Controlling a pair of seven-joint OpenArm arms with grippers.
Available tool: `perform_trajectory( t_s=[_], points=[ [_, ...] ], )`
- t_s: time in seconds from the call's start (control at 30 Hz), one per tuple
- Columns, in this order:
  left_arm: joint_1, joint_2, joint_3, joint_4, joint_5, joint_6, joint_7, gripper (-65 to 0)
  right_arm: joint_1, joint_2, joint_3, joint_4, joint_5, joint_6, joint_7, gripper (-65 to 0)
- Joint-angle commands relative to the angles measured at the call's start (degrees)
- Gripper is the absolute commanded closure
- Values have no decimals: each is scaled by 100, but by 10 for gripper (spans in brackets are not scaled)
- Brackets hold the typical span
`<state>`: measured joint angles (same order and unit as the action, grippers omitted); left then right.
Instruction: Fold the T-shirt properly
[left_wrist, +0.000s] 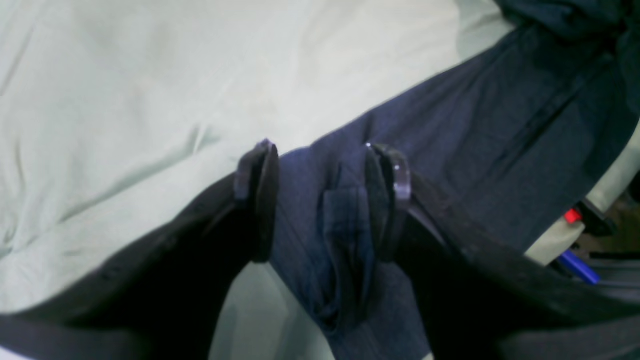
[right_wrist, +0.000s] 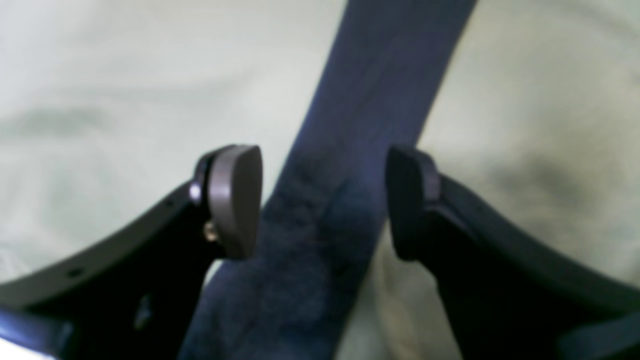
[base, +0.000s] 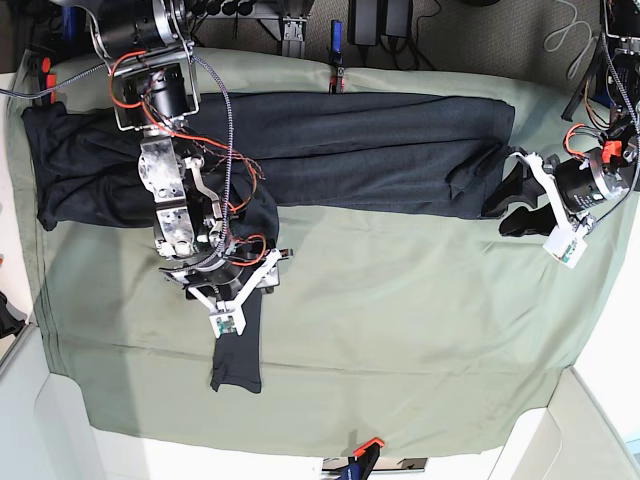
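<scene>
T-shirt (base: 360, 140): lies long across the far side of the green cloth (base: 400, 330).
Right gripper (right_wrist: 322, 202): wide open over a sleeve, holding nothing.
Left gripper (left_wrist: 320, 200): jaws apart, shirt fabric below; holding nothing.

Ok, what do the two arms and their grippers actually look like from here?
Both grippers, left and right, have dark curved fingers ending in rounded flat pads. In the base view the right arm is bare silver metal with exposed red, black and braided cables; the left arm is black with orange wiring. Each carries a white wrist bracket.
</scene>
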<state>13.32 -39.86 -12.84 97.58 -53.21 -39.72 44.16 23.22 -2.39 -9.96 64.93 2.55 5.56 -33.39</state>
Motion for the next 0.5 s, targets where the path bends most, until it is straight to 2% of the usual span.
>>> perform_trajectory(
  t_s=[0.0,0.03,0.17,0.3,0.33,0.4,0.47],
  points=[
    [-57,-111,-68,72,-96,-28,-98,-310,205,-35,15,-20,-4,-26,195,-384],
    [-59,-111,-68,72,-96,-28,-98,-310,212,-35,15,-111,-7,-59,236,-384],
    [-59,-111,-68,72,-79,-28,-98,-310,195,-31,15,-262,-262,-570,249,-384],
    [-61,-111,-68,72,-81,-28,-103,-310,197,-37,15,-269,-275,-629,249,-370],
    [-61,-111,-68,72,-79,-28,-103,-310,197,-35,15,-269,-278,-636,229,-328],
    [-61,-111,-68,72,-79,-28,-103,-310,199,-35,15,-269,-278,-686,149,-202],
    [-61,-111,-68,72,-79,-28,-103,-310,199,-52,15,-269,-280,-590,140,-75]
  ],
)
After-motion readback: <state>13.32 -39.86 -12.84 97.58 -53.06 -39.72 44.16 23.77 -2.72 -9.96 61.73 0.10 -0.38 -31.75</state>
